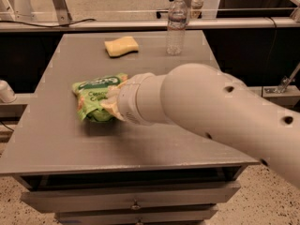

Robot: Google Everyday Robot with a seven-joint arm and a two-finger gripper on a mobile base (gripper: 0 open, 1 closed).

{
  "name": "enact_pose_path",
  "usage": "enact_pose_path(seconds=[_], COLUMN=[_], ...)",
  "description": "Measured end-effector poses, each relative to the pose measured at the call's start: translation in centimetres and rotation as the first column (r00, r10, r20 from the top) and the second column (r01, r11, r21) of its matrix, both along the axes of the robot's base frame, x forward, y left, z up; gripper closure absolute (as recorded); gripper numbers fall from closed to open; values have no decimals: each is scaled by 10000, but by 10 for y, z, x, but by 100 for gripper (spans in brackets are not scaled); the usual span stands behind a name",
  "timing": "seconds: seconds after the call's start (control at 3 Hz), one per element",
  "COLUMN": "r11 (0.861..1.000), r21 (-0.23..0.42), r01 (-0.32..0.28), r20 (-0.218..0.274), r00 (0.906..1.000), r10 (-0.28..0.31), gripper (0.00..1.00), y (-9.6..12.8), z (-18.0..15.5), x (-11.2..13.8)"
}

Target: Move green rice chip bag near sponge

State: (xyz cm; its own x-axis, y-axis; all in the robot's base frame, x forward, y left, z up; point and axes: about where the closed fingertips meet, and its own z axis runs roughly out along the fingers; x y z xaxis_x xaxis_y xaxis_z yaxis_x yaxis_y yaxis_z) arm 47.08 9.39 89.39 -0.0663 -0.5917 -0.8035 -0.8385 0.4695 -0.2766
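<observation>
The green rice chip bag (92,100) is a crinkly bright green pouch at the left middle of the grey table (154,146). My gripper (111,103) reaches in from the right and is shut on the bag's right side. The thick cream arm hides most of its fingers. The pale yellow sponge (121,46) lies at the table's far side, well beyond the bag and slightly to its right.
A clear plastic water bottle (176,25) stands upright at the far edge, right of the sponge. A white object (5,92) sits off the table's left side. Drawers (136,203) are below the front edge. A metal rail runs behind the table.
</observation>
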Motion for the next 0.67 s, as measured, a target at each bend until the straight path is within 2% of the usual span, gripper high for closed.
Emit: enact_pose_path(seconds=[0.33, 0.67], r11=[9937, 9937], r21=[-554, -554], r01=[979, 979], r20=[680, 680], r00=[9932, 9932], r10=[-941, -940], gripper=[100, 100], y=[-57, -57], z=[18, 18], x=[29, 29])
